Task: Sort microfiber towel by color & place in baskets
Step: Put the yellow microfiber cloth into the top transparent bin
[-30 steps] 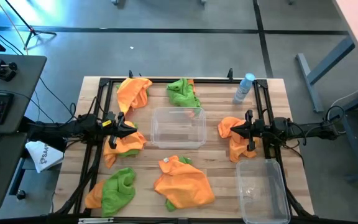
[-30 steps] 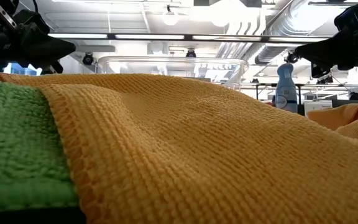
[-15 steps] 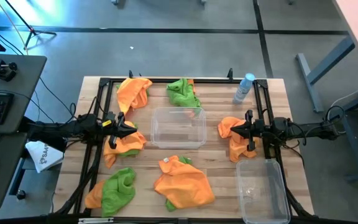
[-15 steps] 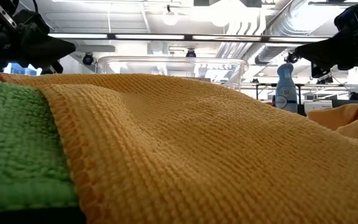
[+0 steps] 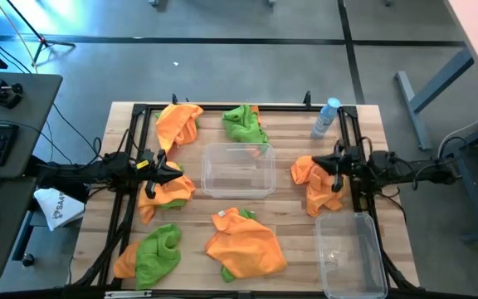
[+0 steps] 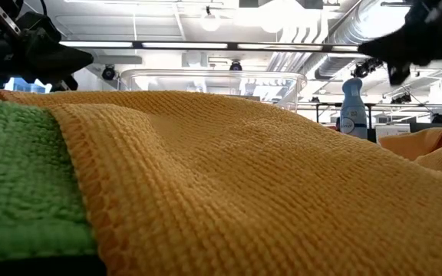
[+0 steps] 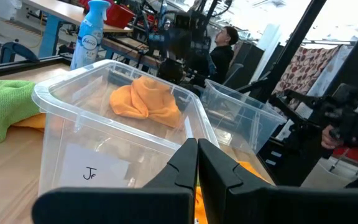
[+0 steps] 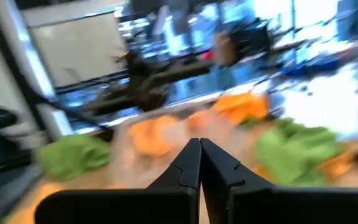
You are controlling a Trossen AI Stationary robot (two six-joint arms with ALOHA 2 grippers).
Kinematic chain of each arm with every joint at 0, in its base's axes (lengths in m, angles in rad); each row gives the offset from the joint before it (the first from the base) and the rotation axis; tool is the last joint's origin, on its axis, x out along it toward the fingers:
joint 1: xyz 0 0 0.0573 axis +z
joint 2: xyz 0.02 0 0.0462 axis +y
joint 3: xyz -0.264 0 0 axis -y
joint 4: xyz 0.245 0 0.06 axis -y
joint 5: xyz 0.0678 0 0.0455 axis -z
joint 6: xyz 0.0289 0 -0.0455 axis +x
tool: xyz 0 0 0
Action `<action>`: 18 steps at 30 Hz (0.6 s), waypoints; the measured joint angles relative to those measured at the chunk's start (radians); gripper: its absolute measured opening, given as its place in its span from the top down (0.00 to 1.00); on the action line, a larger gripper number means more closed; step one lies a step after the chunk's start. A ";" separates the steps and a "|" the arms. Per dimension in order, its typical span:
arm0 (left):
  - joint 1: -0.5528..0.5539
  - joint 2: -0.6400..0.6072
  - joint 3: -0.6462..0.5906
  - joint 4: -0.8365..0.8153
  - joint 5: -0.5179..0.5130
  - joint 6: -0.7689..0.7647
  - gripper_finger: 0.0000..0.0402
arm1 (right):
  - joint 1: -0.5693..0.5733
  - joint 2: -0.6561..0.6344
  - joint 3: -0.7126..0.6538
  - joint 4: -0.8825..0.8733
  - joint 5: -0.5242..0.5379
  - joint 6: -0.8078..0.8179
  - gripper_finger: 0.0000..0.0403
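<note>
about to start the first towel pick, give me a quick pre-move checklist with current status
1. Centre basket free to receive towels: ok, nothing inside it.
2. Second basket at the near right corner free: ok, nothing inside.
3. Left tool carrying nothing: ok, fingers shut with nothing between them, above an orange towel.
4. Right tool carrying nothing: ok, shut, over the orange towel on the right.
5. Right arm steady: no, it is moving, its wrist view is smeared.
6. Spray bottle clear of the towels: ok, upright at the far right.

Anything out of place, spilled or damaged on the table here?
Nothing spilled or damaged. The one non-task item is a blue-capped bottle standing at the far right edge. Both baskets sit upright and hold no towels; the towels lie crumpled around them, unsorted.
</note>
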 joint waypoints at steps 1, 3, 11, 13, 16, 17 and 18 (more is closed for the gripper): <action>0.000 0.000 0.000 0.000 0.000 0.000 1.00 | 0.000 0.023 0.035 -0.018 0.039 -0.021 1.00; 0.000 0.000 0.000 0.000 0.000 0.000 1.00 | 0.000 0.073 0.114 -0.089 0.127 -0.011 1.00; 0.000 0.000 0.000 0.000 0.000 0.000 1.00 | 0.000 0.342 0.509 -0.616 0.323 0.302 1.00; 0.000 0.000 0.000 0.000 0.000 0.000 1.00 | -0.001 0.420 0.601 -0.726 0.366 0.379 1.00; 0.000 0.000 0.000 0.000 0.000 0.000 1.00 | -0.009 0.536 0.732 -0.924 0.422 0.515 1.00; 0.000 0.000 0.000 0.000 0.000 0.000 1.00 | -0.019 0.575 0.773 -0.999 0.420 0.555 1.00; 0.000 0.000 0.000 0.000 0.000 0.000 1.00 | -0.031 0.611 0.812 -1.075 0.407 0.598 1.00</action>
